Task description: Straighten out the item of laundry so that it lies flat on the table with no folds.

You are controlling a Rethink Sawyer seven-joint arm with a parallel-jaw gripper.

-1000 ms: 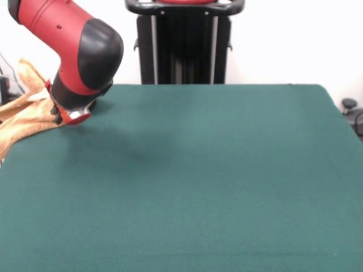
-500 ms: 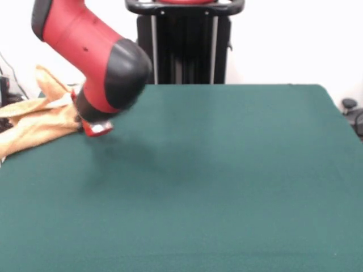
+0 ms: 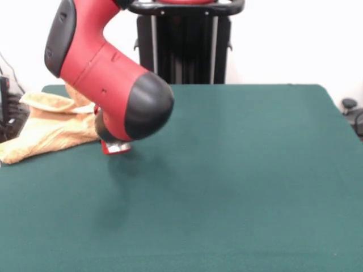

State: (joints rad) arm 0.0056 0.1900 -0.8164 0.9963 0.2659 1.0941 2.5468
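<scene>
The item of laundry [image 3: 51,127], an orange-tan towel, lies bunched and folded at the table's [image 3: 238,170] far left, with one end raised behind the arm. Its right end runs into my gripper [image 3: 114,146], which sits low over the green cloth under the arm's bulky red and black wrist. The gripper is shut on that end of the towel. The wrist hides the grip itself. The towel's left tip reaches the table's left edge.
A black pedestal column [image 3: 184,42] stands behind the table's far edge. Dark cables and gear [image 3: 7,107] sit off the left side, and a black object [image 3: 353,113] shows at the right edge.
The arm has moved right and toward the near side, and the towel has followed it, sliding further onto the table from the left edge.
</scene>
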